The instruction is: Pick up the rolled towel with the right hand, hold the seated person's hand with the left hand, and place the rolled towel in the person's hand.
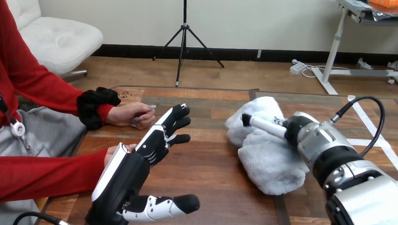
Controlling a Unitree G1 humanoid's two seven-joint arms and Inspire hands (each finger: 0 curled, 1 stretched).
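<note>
The rolled towel (pixel 272 159), pale grey and fluffy, lies on the wooden table (pixel 218 194) right of centre. My right hand (pixel 267 125) is at its right side, partly hidden behind my silver forearm (pixel 336 164). My left hand (pixel 125 178) is at the lower left, open, with its fingers straight and pointing away from me. The person's nearer hand (pixel 115 152) shows just behind it, touching or very close; I cannot tell which. The person's farther hand (pixel 131 114) lies on the table's left edge, just beyond my left hand's fingertips and apart from them.
The person's two red-sleeved arms (pixel 37 171) come in from the left side of the table. Bare wood lies between my left hand and the towel.
</note>
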